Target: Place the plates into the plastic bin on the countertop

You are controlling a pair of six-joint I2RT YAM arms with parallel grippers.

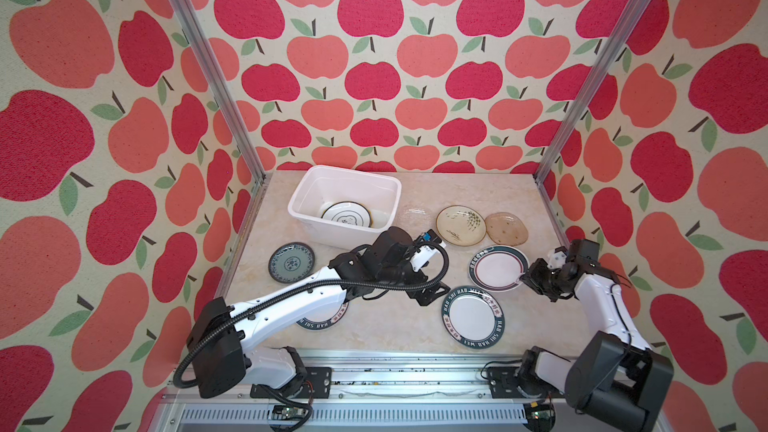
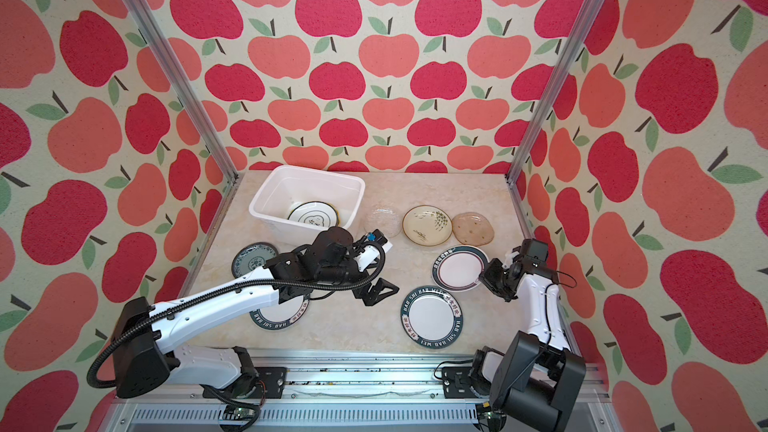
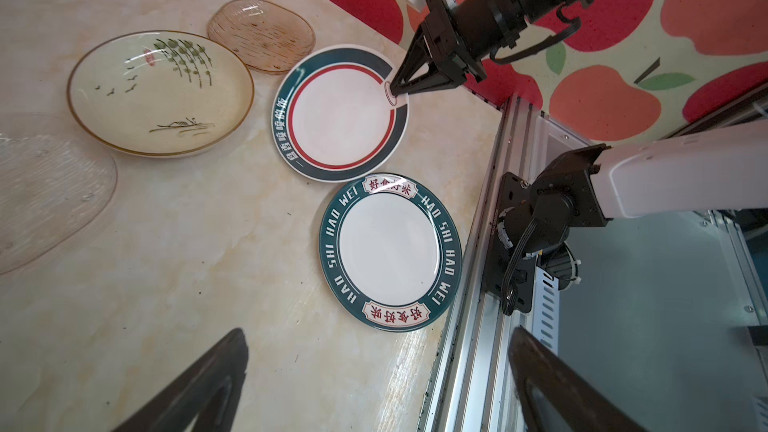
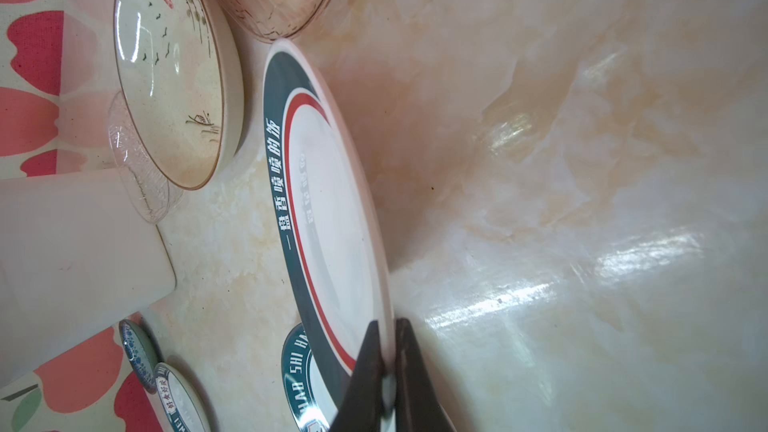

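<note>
Read as a clock face from a top view, with twelve at the apple-papered back wall (image 1: 374,76), the marble-look tabletop (image 1: 395,330) carries everything.

The white bin (image 1: 332,238) stands at about eleven o'clock, close to the back edge. It holds one plate: a white emblem plate (image 1: 346,215) with a dark rim, lying flat on the bin's floor toward its near wall. No other plate shows inside.

The left gripper (image 1: 430,295) hovers over the middle of the tabletop, its jaws spread wide and holding nothing. The right gripper (image 1: 521,278) is at three o'clock, and its jaws are closed on the rim of the red-ringed plate (image 1: 496,268), pinching it from above and below.

- A green-rimmed lettered plate (image 1: 472,317) lies flat at five o'clock, just beside the red-ringed one.
- A second lettered plate (image 1: 322,320) sits at seven o'clock, largely hidden under the left arm (image 1: 291,305).
- The cream dish (image 1: 461,225) with painted leaves lies at one o'clock.
- The brown glass dish (image 1: 506,228) is just beside it at two o'clock.
- The clear glass dish (image 2: 383,221) lies between the bin and the cream dish, near twelve.
- A small blue patterned dish (image 1: 291,262) rests at nine o'clock, in front of the bin.
</note>
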